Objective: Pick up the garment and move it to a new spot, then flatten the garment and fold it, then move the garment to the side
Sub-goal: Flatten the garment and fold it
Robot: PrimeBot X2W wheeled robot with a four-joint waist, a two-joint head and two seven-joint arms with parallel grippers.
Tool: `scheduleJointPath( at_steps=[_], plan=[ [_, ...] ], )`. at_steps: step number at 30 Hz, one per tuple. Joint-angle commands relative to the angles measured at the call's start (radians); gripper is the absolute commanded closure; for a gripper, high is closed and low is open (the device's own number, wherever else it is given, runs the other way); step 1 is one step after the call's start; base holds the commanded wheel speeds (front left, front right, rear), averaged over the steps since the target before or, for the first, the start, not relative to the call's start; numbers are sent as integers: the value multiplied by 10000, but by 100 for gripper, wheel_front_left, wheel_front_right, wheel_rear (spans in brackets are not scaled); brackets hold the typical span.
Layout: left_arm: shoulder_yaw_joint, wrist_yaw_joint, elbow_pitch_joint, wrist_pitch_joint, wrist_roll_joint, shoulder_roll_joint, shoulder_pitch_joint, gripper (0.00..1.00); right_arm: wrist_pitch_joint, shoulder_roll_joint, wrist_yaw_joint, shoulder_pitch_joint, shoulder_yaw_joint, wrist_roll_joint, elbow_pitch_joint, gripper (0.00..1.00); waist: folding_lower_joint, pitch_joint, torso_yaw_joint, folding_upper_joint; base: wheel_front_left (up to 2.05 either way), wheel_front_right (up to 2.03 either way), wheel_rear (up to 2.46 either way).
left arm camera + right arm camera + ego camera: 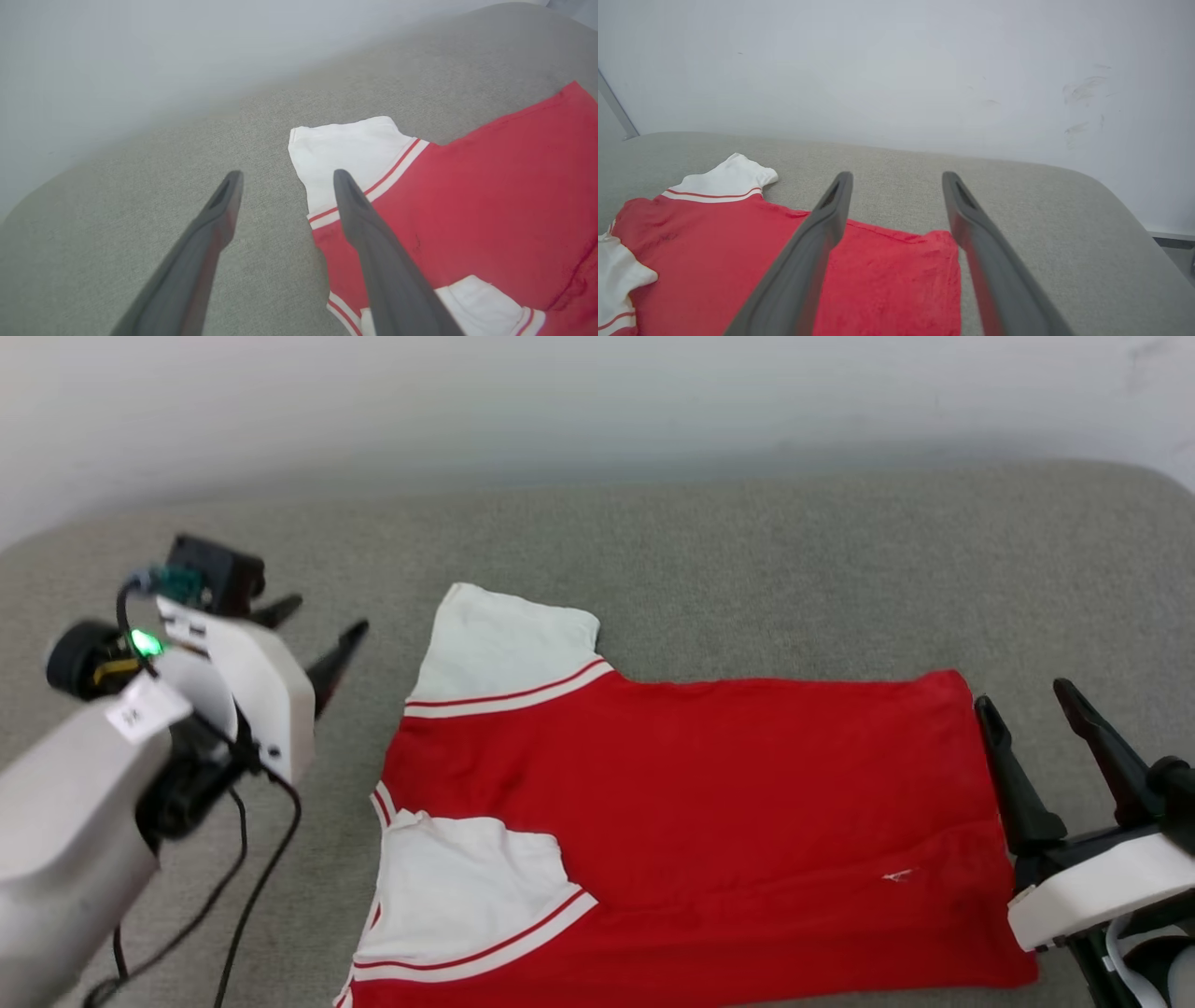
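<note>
Well, the wide grey woven-fabric cushion (747, 541) has a rough weave, and I'd guess that's the main hazard: cloth dragged across it rather than lifted could catch and bunch up, undoing the flattening. The bright red soft T-shirt with white short sleeves (709, 784) lies spread in the middle of the cushion, collar end to the left and hem to the right. Its near edge runs out of the bottom of the head view, so I can't tell how close it sits to the cushion's near rim. The near white sleeve (467, 887) is turned in over the red body, while the far white sleeve (504, 649) sticks out flat. A pinch near that turned-in sleeve might take one layer only and pull the fold crooked, and the red body shows a few soft creases toward the hem that a fold would likely press in. The left gripper (327, 616) hangs to the left of the shirt, just beside the far sleeve and clear of it, its two dark fingers spread wide with nothing between them. The right gripper (1025, 694) stands at the hem on the right, equally wide and empty, with one finger right at the hem edge; whether it touches the cloth I can't say.
</note>
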Motion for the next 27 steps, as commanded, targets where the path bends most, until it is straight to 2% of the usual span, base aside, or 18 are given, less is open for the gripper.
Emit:
scheduleJointPath(
  at_steps=[1, 6, 7, 13, 18, 27],
  plan=[
    [67, -139, 357, 195, 81, -161, -623, 0, -73, 202, -9, 42, 29, -168, -299, 0, 0, 579, -327, 0, 0, 0, 0],
    [133, -489, 1143, 689, 207, -413, -1885, 0, -144, 453, -9, -291, 189, -373, -736, 0, 0, 1302, -672, 0, 0, 0, 0],
    [30, -785, 1736, 1380, 163, -684, -2751, 0, -230, 583, -9, -495, 264, -459, -900, 0, 0, 1791, -901, 0, 0, 0, 0],
    [-395, -1207, 2619, 3529, -223, -1079, -4175, 0, -291, 705, -9, -852, 449, -511, -993, 0, 0, 2567, -1269, 0, 0, 0, 0],
    [-896, -1334, 3056, 5133, -295, -1146, -5065, 0, -317, 704, -9, -1156, 555, -499, -996, 0, 0, 3186, -1516, 0, 0, 0, 0],
    [-1478, -1392, 3809, 6259, -247, -1122, -5448, 0, -543, 783, -9, -1513, 626, -417, -782, 0, 0, 3912, -1759, 0, 0, 0, 0]
  ],
)
